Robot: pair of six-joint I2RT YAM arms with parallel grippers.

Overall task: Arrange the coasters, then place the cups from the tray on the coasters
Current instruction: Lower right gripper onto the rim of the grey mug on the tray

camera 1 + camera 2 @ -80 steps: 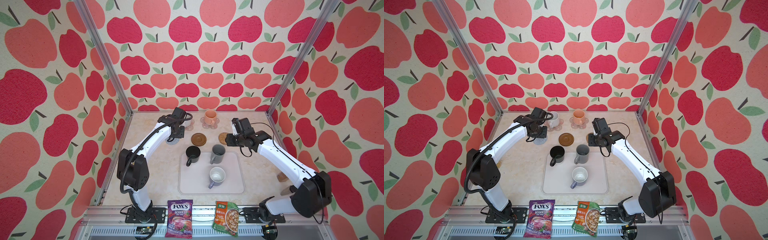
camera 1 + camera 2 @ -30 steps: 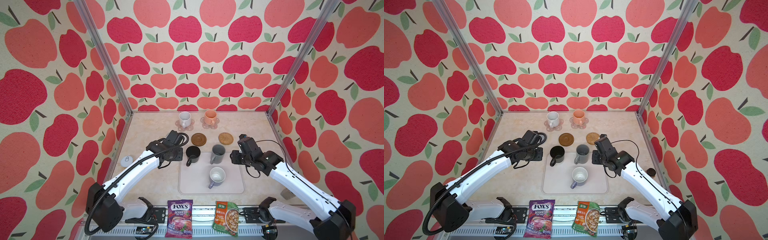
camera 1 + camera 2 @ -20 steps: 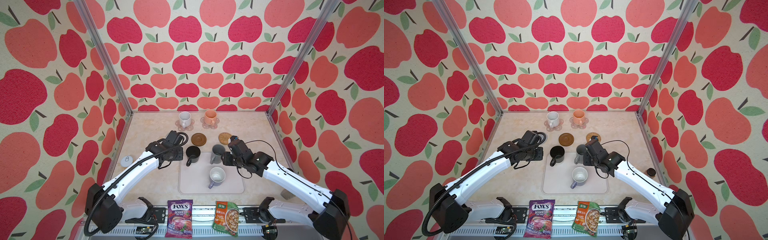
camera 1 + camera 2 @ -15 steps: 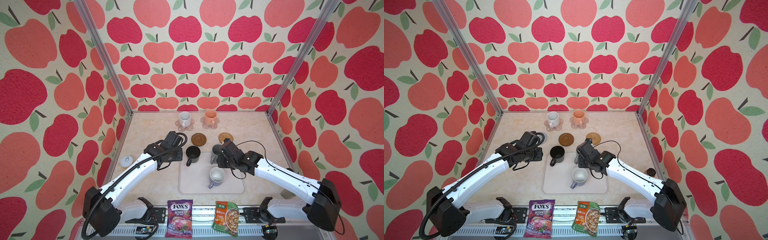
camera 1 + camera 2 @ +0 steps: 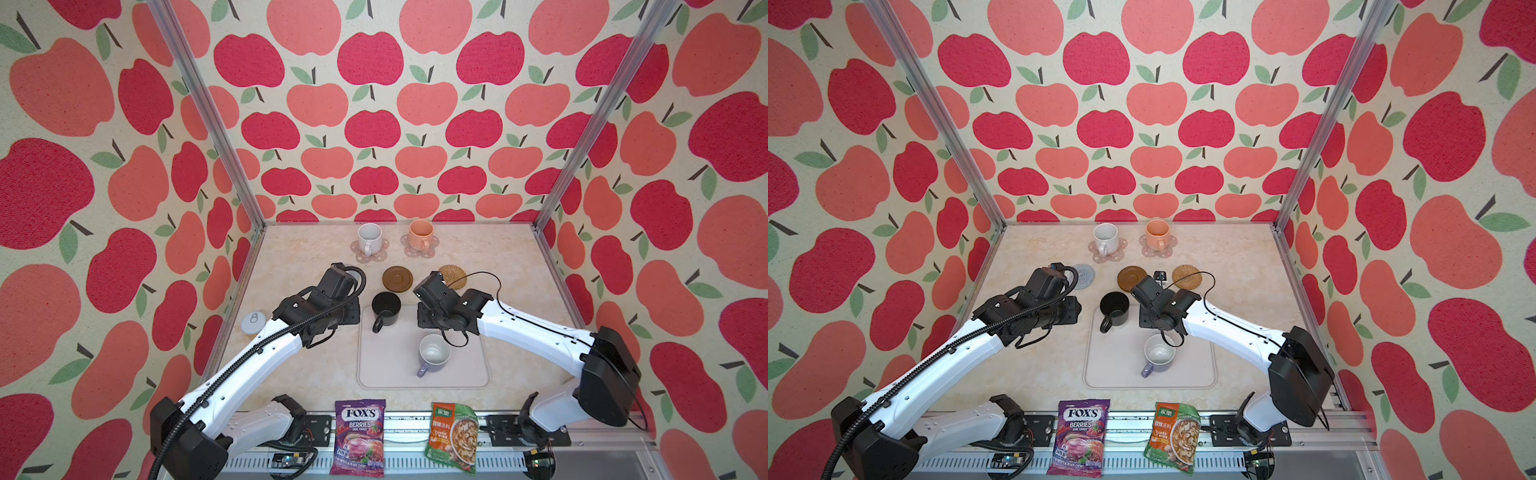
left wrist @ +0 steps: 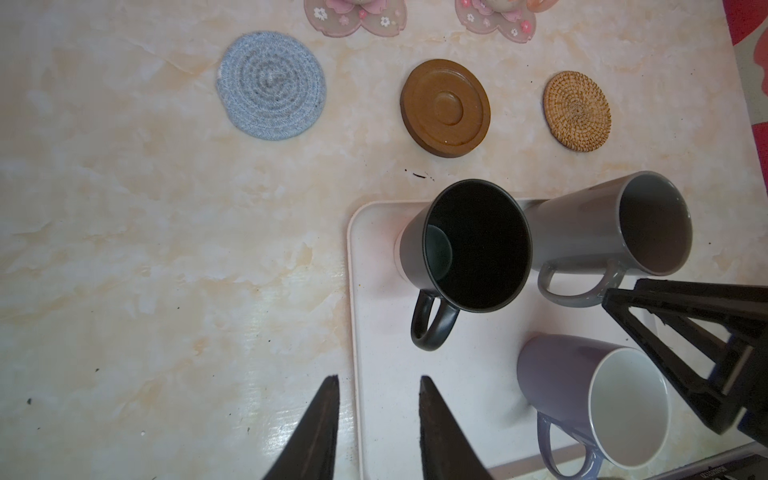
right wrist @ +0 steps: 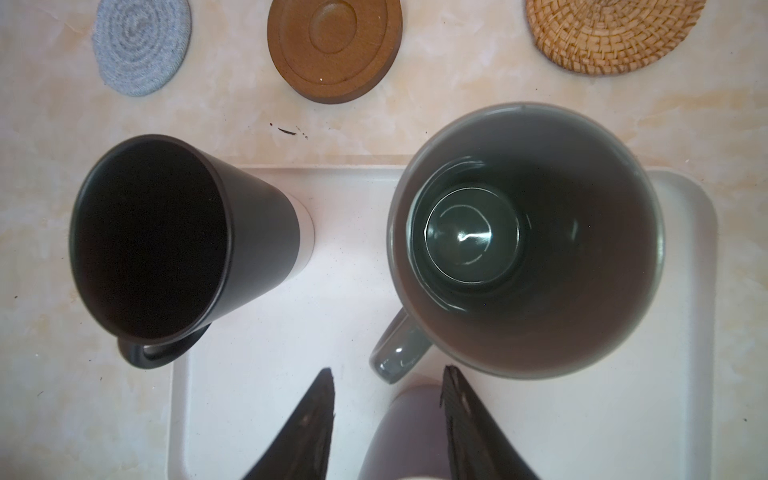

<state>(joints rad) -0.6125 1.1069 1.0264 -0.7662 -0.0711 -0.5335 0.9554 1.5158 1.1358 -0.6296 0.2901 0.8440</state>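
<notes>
Handle of dark grey mug [image 7: 525, 241] sits before right claw [image 7: 389, 370]

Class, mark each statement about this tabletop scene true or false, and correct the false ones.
1. The lavender mug stands on the tray. True.
2. The black mug sits on the brown coaster. False: it stands on the tray; that coaster is bare.
3. Both pink flower coasters carry a mug. True.
4. The right gripper grips the dark grey mug. False: its jaws stand open, not closed on the mug.
</notes>
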